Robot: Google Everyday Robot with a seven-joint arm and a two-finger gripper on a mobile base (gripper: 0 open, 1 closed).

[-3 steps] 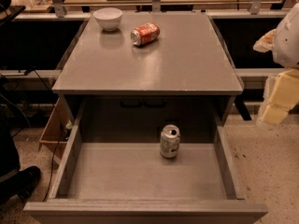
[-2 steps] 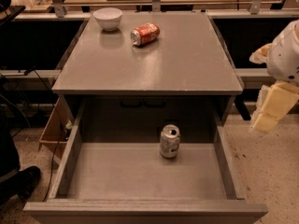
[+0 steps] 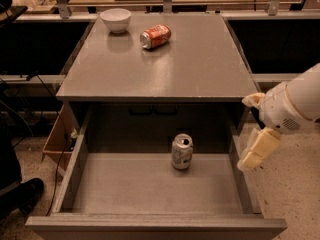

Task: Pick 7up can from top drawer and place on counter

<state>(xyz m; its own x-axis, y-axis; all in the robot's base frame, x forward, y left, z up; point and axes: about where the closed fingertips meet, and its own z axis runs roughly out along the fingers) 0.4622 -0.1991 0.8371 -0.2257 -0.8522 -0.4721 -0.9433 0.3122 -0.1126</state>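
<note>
The 7up can [image 3: 182, 151], silvery with a pull-tab top, stands upright on the floor of the open top drawer [image 3: 150, 184], near the back and a little right of the middle. The grey counter [image 3: 190, 64] lies above the drawer. My gripper [image 3: 250, 129] hangs at the right, over the drawer's right wall and to the right of the can, apart from it. Its cream fingers [image 3: 257, 149] stand apart, and nothing is between them.
A red-orange drink can [image 3: 155, 36] lies on its side on the counter at the back, next to a white bowl [image 3: 115, 19]. A cardboard box [image 3: 57, 139] stands on the floor left of the drawer. A dark shoe [image 3: 20, 194] is at the lower left.
My gripper has moved left and down, from beside the counter's right edge to over the drawer's right wall. The cans and the bowl have not moved.
</note>
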